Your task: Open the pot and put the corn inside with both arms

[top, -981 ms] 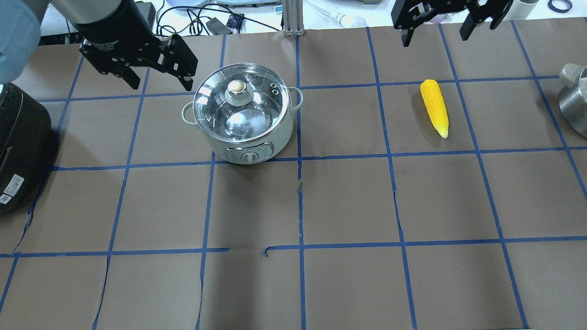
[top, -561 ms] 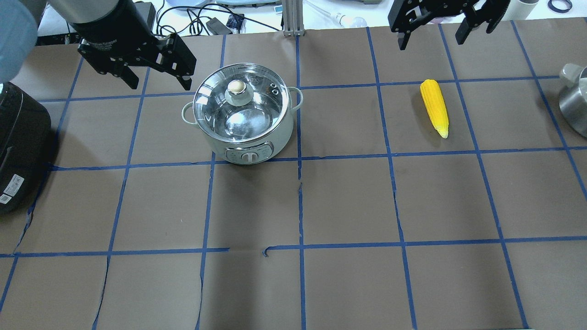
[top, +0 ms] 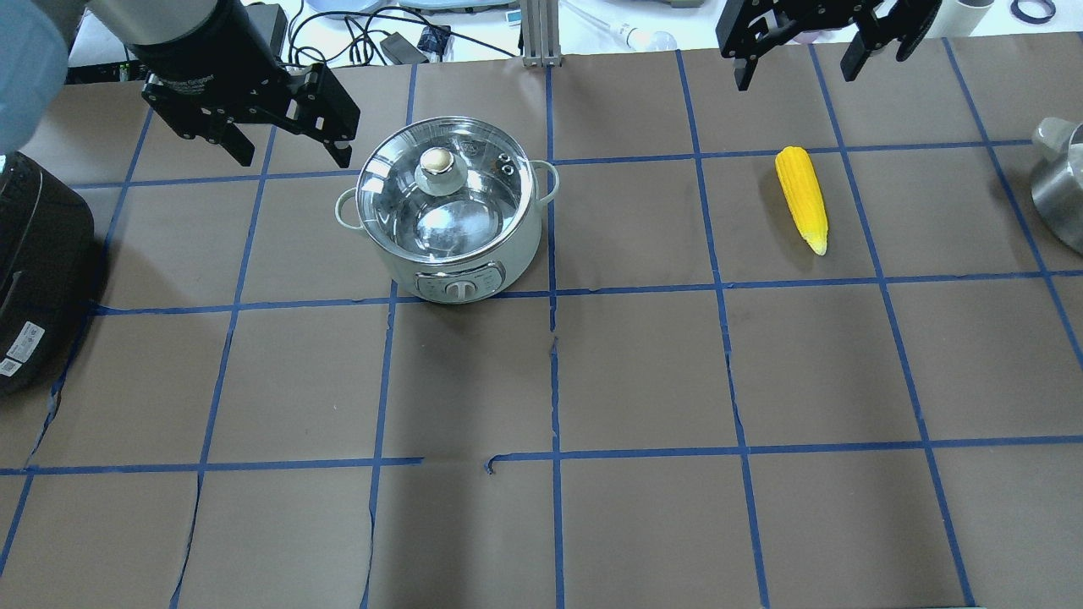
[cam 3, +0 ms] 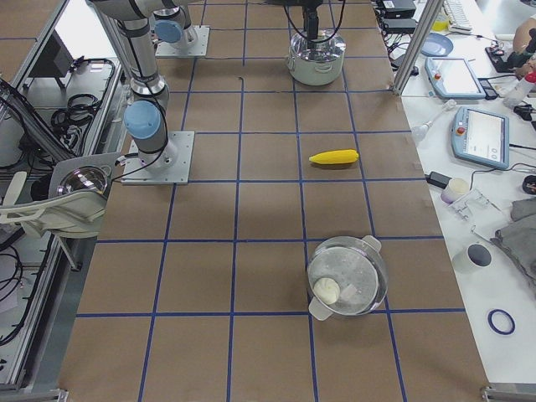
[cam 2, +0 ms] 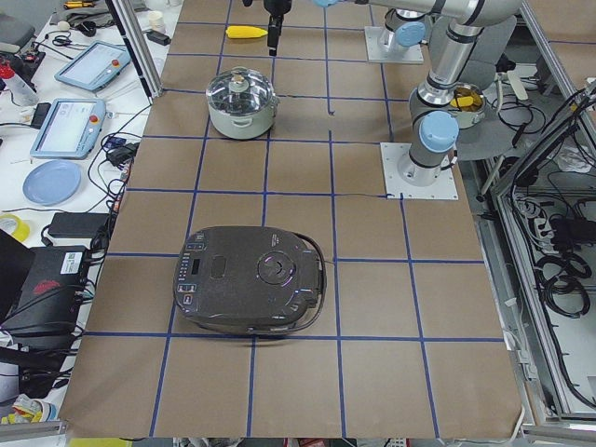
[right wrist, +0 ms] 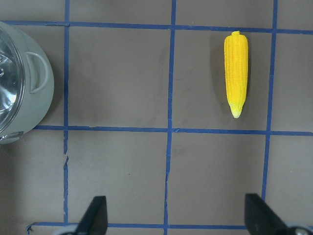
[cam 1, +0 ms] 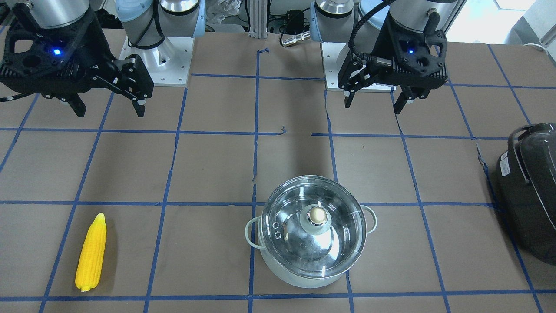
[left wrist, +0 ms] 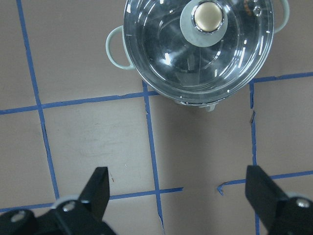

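The pot (top: 448, 222) stands on the table left of centre with its glass lid (top: 439, 188) on. It also shows in the front view (cam 1: 312, 237) and the left wrist view (left wrist: 200, 44). The yellow corn (top: 802, 196) lies flat to the right, tip toward the robot, and also shows in the front view (cam 1: 91, 253) and the right wrist view (right wrist: 235, 73). My left gripper (top: 294, 152) hovers open and empty above the table, beside the pot's left side. My right gripper (top: 797, 76) hovers open and empty, high above the corn.
A large dark grey appliance (top: 34, 271) sits at the table's left end. A steel vessel (top: 1062, 186) stands at the right edge. Cables and devices (top: 381, 34) lie beyond the far edge. Blue tape lines grid the brown table cover (top: 643, 381).
Both grippers have held still, staying open. The pot and the corn have not moved.
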